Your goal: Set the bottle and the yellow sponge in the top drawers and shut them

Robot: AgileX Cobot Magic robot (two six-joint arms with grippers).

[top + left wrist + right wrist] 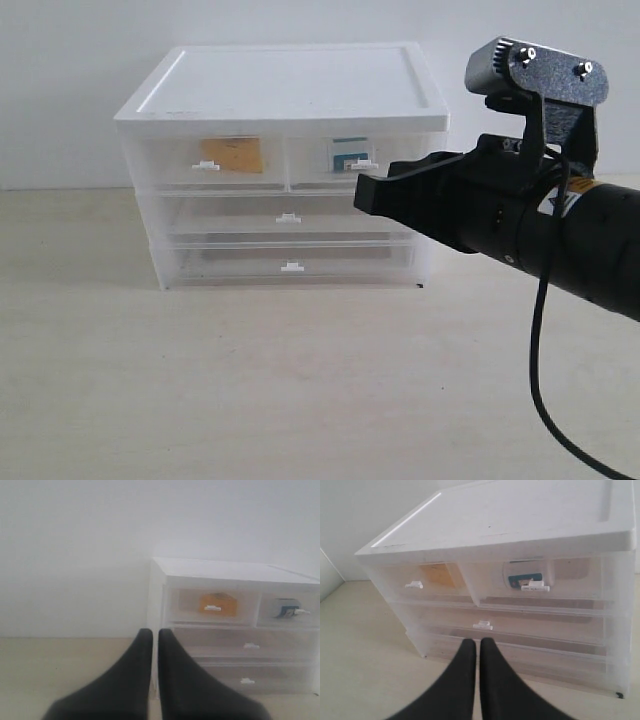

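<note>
the task looks essentially done. the small wedge-shaped yellow sponge [232,156] with its darker orange-brown face lies inside the left of the two half-width translucent plastic top drawers [172,160]. it shows through the front wall just behind the small white tab handle [207,167]. the small white plastic bottle [526,576] with the blue-teal label lies inside the right top drawer, likewise just behind its handle. both drawer fronts appear flush with the frame of the translucent plastic cabinet [290,95] with the white lid. i can make out no gap in any view, so i judge both closed. the two full-width drawers [230,218] below sit flush too.

the black right gripper [363,192] hangs in front of the right top drawer, near its front but, as far as its wrist view shows, apart from it. its fingers are pressed together and hold nothing. the black left gripper [155,636] sits off the cabinet's left corner, well apart from it, its fingers likewise pressed together and empty.

neither item lies on the pale table [200,400] in front of the cabinet. at most, what seems left is pulling the arms away.
</note>
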